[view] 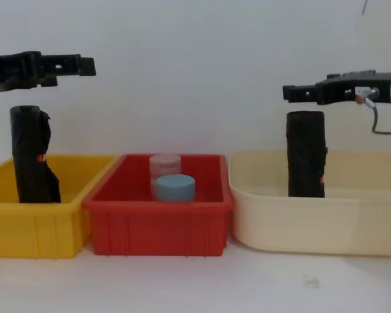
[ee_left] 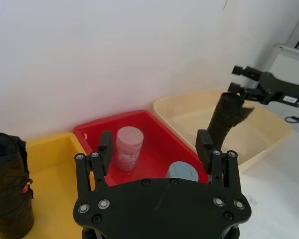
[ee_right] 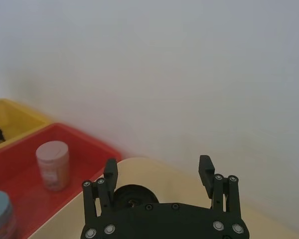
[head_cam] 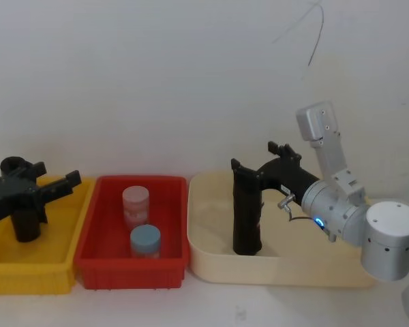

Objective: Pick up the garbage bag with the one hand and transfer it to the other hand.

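I am holding my right gripper (view: pixel 292 92) wide open and empty just above the garbage bag (view: pixel 305 153). The bag is standing upright in the cream tub (view: pixel 313 225), toward its left end by the front wall. My left gripper (view: pixel 81 64) is hanging open too, gripping nothing, over the yellow bin (view: pixel 32 228), where a second black roll (view: pixel 31 156) with a red mark is standing. Between the two bins, the red bin (view: pixel 159 228) is carrying a pink jar (view: pixel 164 163) and a blue-lidded jar (view: pixel 174 186), both sitting lower than my fingers.
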